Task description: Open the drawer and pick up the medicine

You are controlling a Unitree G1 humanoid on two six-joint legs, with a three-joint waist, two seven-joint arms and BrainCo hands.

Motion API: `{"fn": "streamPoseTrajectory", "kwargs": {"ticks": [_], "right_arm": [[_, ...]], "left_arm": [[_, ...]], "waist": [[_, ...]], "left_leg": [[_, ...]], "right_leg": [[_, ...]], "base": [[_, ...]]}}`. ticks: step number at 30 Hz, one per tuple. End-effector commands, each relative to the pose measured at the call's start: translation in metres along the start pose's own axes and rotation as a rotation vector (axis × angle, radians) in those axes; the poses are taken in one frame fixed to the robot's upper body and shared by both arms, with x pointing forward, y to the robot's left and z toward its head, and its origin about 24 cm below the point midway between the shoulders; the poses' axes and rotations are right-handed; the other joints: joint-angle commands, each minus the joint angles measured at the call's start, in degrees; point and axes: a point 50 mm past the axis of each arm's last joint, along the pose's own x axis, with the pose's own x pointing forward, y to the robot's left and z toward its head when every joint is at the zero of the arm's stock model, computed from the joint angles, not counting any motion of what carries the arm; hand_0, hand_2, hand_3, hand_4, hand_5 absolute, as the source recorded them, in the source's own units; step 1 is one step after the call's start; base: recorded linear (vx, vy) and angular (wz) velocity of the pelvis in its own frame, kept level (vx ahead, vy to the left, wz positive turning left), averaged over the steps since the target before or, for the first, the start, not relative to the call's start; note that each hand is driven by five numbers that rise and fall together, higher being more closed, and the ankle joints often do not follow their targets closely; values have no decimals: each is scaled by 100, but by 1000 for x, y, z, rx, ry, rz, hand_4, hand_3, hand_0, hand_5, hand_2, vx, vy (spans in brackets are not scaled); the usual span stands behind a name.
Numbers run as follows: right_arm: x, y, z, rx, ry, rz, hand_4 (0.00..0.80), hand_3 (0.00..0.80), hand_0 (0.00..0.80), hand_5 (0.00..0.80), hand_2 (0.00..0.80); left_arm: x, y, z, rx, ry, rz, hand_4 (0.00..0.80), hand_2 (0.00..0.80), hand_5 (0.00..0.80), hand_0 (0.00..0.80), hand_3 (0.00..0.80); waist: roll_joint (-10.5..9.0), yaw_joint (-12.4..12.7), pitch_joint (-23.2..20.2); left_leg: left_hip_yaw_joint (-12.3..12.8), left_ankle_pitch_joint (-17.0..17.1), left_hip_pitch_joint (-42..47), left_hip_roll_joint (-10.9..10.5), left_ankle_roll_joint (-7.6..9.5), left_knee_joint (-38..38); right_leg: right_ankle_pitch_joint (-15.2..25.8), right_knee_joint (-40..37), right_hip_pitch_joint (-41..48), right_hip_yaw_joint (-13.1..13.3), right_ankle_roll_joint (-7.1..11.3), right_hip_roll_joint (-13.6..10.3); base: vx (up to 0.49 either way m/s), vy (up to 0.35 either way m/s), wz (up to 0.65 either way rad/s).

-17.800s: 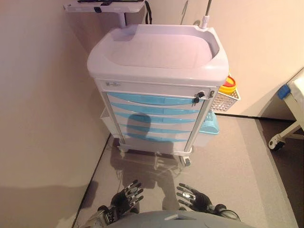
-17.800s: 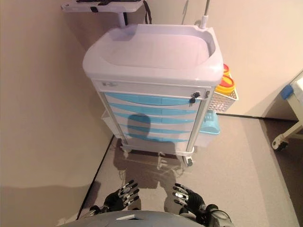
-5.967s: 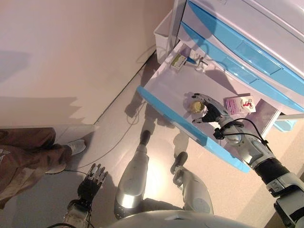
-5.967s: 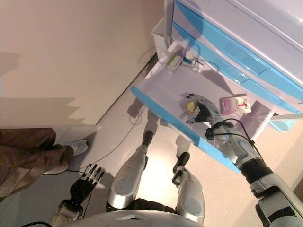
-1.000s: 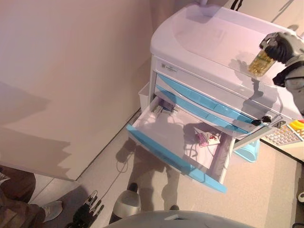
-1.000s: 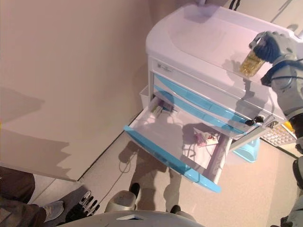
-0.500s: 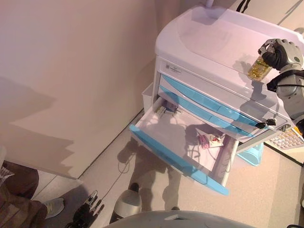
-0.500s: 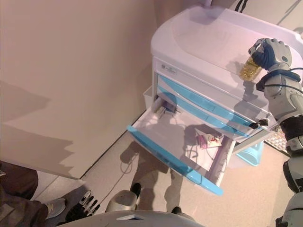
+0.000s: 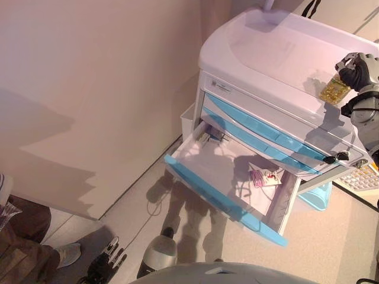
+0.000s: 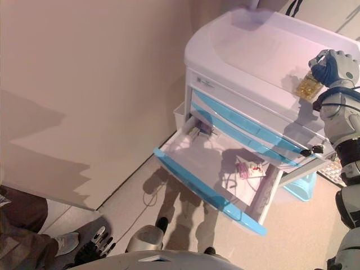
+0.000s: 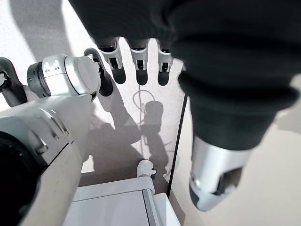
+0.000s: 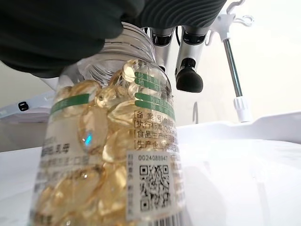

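Note:
My right hand (image 9: 359, 70) is shut on a clear medicine bottle (image 9: 333, 90) full of yellow capsules, holding it by the top just above the right side of the white cart's top (image 9: 278, 50). The right wrist view shows the bottle (image 12: 110, 155) close up, hanging upright over the white top. The lower blue-fronted drawer (image 9: 220, 199) stands pulled far out, with a pink and white packet (image 9: 265, 177) and small items (image 9: 210, 137) at its back corner. My left hand (image 9: 103, 267) hangs low by the floor, fingers straight, holding nothing.
The cart stands against a beige wall (image 9: 89, 89). A white basket (image 9: 361, 176) hangs on its right side above a blue bin (image 9: 314, 198). A person's leg and white shoe (image 9: 62, 254) are at the lower left. A pole (image 12: 233, 70) rises behind the cart.
My right hand has carried the bottle up over the cart's top. The camera has shifted slightly. The drawer stays out.

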Motion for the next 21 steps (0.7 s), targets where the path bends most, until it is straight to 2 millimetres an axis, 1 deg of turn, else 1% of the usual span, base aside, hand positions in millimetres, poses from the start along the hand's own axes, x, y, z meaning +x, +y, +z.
{"fn": "streamPoseTrajectory", "kwargs": {"ticks": [1,13,16,21], "right_arm": [[9,-22,-7,-82,21,-39,800,800,800,800,800],[12,-19,-15,-117,73,-34,800,800,800,800,800],[14,-24,-17,-113,82,-54,800,800,800,800,800],[19,-38,-16,-114,93,-91,800,800,800,800,800]], "left_arm": [[-9,13,8,84,13,25,0,0,0,0,0],[-10,15,9,96,20,35,0,0,0,0,0],[-10,15,9,93,20,41,0,0,0,0,0],[-12,19,9,89,27,46,0,0,0,0,0]], "waist": [[166,140,-297],[267,229,-344],[283,230,-344],[291,263,-334]], "left_leg": [[-367,-307,-262,-9,-25,116],[-481,-219,-248,-21,-49,7],[-495,-205,-261,-15,-58,-6],[-538,-186,-301,-22,-69,-24]], "right_leg": [[67,432,-307,-143,347,-145],[60,398,-269,-215,346,-156],[55,398,-278,-226,346,-151],[64,383,-307,-241,349,-142]], "base": [[25,-23,5],[20,-9,4],[9,-14,5],[-1,-4,1]]}}
